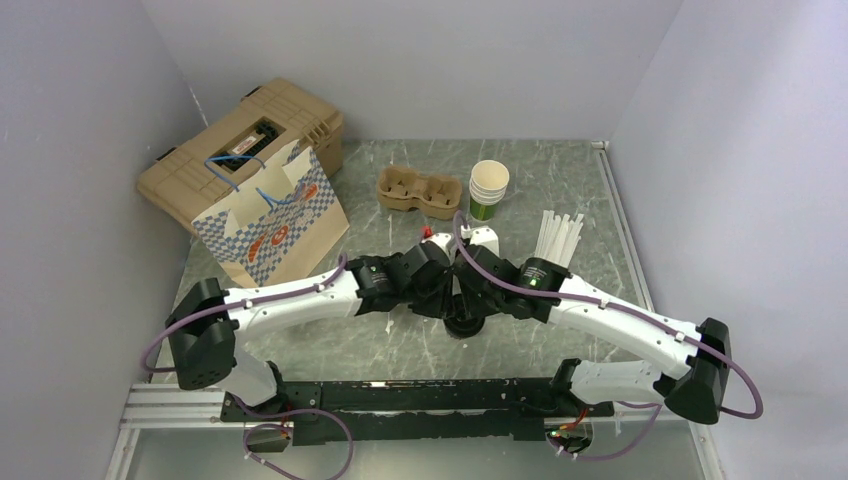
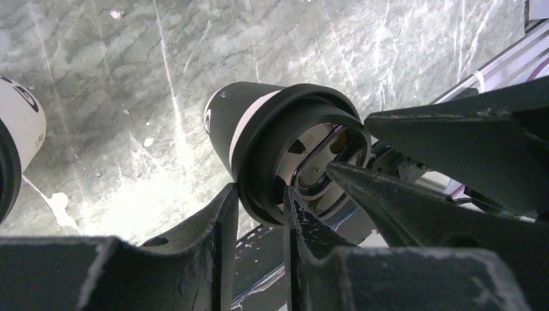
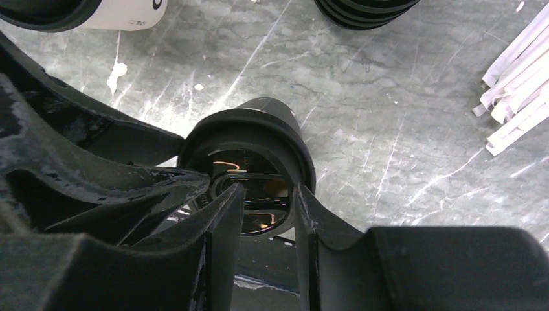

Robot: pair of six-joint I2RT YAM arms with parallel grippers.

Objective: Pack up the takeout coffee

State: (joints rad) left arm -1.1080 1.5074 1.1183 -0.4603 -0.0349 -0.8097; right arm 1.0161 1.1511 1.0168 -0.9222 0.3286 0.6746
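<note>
Takeout coffee (image 2: 272,123) at surface (image 2: 97,65) centre, toward near edge, where both arms meet. Dark sides, pale band under black lid.

Left pincer (image 2: 259,191) clenched on lid rim, one finger outside, other on lid top.

Right pincer (image 3: 267,191) released, fingers parted over lid; contact unclear.

White lidded cup (image 3: 126,10) just beyond. Lid stack (image 3: 362,10) farther. Straws (image 1: 560,238) right. Paper bag (image 1: 275,215) far left; carrier (image 1: 420,190), cup stack (image 1: 488,188) far centre.
</note>
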